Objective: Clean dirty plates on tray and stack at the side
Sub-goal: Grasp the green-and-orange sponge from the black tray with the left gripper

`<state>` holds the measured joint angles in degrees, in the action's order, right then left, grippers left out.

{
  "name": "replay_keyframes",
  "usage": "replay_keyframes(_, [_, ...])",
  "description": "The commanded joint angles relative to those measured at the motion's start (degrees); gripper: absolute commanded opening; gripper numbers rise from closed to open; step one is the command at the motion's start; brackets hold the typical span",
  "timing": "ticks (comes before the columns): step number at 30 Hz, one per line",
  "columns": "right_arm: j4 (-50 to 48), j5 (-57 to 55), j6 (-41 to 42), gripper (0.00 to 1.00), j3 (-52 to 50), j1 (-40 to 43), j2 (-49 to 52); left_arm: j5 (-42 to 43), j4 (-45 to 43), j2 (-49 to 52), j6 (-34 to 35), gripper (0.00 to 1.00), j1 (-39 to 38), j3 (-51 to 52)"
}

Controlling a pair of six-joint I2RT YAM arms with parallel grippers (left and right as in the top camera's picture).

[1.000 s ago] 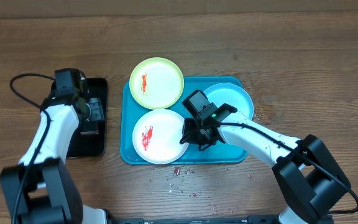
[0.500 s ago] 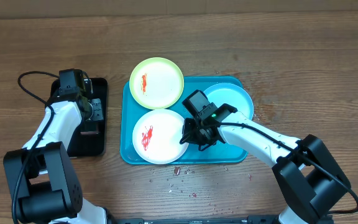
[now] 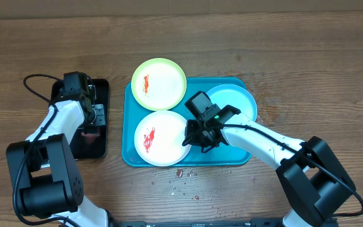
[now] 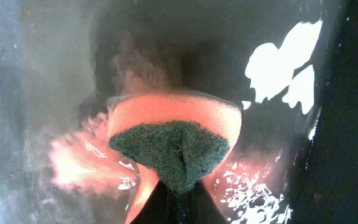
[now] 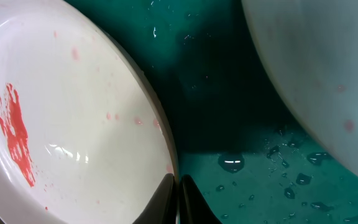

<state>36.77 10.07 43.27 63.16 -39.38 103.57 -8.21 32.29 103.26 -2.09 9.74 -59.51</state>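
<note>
Jaws clamped, both pairs. On the left gripper [image 4: 179, 202]: pinched onto a pink foam sponge [image 4: 176, 146] with a dark green scouring face, down inside the small black rectangular plastic tray [image 3: 98, 149], with wet pink staining beneath. On the right gripper [image 5: 178, 198]: closed narrow at the right-hand rim of the white round plate [image 5: 73, 112], apparently gripping that rim to steady it.

Inside the large turquoise-blue rectangular plastic tray [image 3: 229, 156], long axis left to right: white plate front-left, with a red sauce smear [image 3: 149, 139]; pale blue round plate [image 3: 235, 101] back-right; yellow-green round plate [image 3: 159, 83] overhanging the back-left corner, also smeared red. Water beads [image 5: 291, 180] on the tray floor between white and blue.

From the sponge, white plate off to the right and slightly nearer the robot, across the bare gap between the two trays; left arm nearer the smeared half. Probably calls for lifting clear of the black tray's wall, then carrying rightward onto the smear. No stack at the side yet.
</note>
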Motion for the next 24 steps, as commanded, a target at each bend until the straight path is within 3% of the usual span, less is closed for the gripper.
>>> replay_keyframes(1, [-0.5,-0.6,0.0,0.05,-0.2,0.0,0.2,0.7,3.5,0.9,0.8,0.04,0.0,-1.0])
replay_keyframes(13, [-0.5,-0.6,0.0,0.05,-0.2,0.0,0.2,9.1,22.3,-7.9,1.0,0.04,-0.1,-17.5])
replay_keyframes(24, [-0.6,-0.6,0.0,0.05,-0.2,0.0,0.2,-2.6,20.4,-6.4,1.1,0.04,0.0,-16.5])
